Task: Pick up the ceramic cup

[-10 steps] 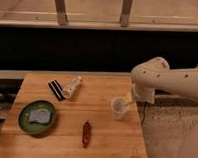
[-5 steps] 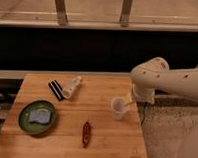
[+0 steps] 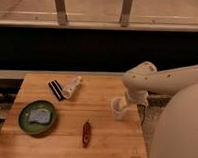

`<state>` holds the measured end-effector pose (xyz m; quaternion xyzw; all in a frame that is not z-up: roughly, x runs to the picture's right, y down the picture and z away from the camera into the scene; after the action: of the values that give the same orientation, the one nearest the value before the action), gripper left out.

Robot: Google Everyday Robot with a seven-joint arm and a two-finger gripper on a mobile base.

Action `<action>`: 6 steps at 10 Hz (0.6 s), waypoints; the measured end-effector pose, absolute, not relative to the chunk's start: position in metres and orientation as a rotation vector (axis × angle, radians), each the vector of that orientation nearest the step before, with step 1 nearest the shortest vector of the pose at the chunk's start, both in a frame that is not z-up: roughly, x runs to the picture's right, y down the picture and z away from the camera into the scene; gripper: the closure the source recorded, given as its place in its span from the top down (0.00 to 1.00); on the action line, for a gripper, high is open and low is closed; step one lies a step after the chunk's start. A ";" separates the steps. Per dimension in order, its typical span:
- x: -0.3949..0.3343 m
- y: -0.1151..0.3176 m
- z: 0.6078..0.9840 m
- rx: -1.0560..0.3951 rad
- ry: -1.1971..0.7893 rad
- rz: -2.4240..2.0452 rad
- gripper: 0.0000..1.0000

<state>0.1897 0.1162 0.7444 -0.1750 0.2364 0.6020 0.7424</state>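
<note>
The ceramic cup (image 3: 118, 107) is small, white and round. It stands upright on the wooden table (image 3: 104, 139) near its right edge. My gripper (image 3: 125, 101) hangs from the white arm that reaches in from the right. In the picture it overlaps the cup's rim on its right side, and I cannot tell how high above the rim it is or whether it touches the cup.
A green plate (image 3: 37, 117) with a pale blue item lies at the table's left. A white narrow-necked bottle (image 3: 72, 87) lies on its side beside a black striped object (image 3: 55, 89) at the back. A red-brown elongated object (image 3: 86, 134) lies at the front centre.
</note>
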 end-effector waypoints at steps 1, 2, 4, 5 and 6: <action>0.188 0.119 0.752 -0.395 0.523 1.317 0.76; 0.187 0.123 0.761 -0.411 0.527 1.319 0.76; 0.186 0.134 0.783 -0.452 0.539 1.327 0.76; 0.182 0.141 0.798 -0.480 0.549 1.327 0.76; 0.177 0.146 0.810 -0.502 0.553 1.320 0.74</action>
<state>0.1769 0.1460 0.8100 -0.2276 0.2506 0.5984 0.7262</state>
